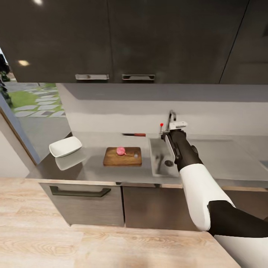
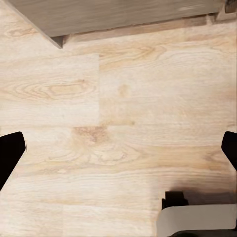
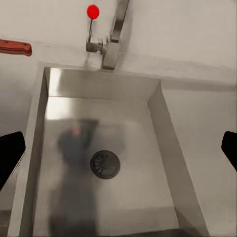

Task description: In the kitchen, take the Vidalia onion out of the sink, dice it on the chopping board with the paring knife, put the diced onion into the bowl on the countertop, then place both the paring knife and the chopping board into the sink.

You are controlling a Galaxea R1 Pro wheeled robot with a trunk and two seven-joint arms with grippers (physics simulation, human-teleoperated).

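A pink Vidalia onion (image 1: pixel 121 150) lies whole on the brown chopping board (image 1: pixel 123 158), which sits on the grey countertop (image 1: pixel 93 165) left of the sink (image 1: pixel 156 160). At the back of the counter lies the paring knife (image 1: pixel 134 134); its red-brown handle (image 3: pixel 15 47) shows beside the basin. The white bowl (image 1: pixel 65 146) stands at the counter's left end. My right gripper (image 1: pixel 178 125) hangs open above the sink (image 3: pixel 98 85), close to the tap (image 3: pixel 116 29), with nothing between its fingers. My left gripper (image 2: pixel 118 150) is open over the wooden floor.
The basin holds nothing but its round drain (image 3: pixel 104 164). A red knob (image 3: pixel 92 11) sticks up beside the tap. Black upper cabinets (image 1: pixel 130 37) hang above the counter. A drawer with a long dark handle (image 1: pixel 80 192) is below. A cabinet base corner (image 2: pixel 59 37) borders the floor.
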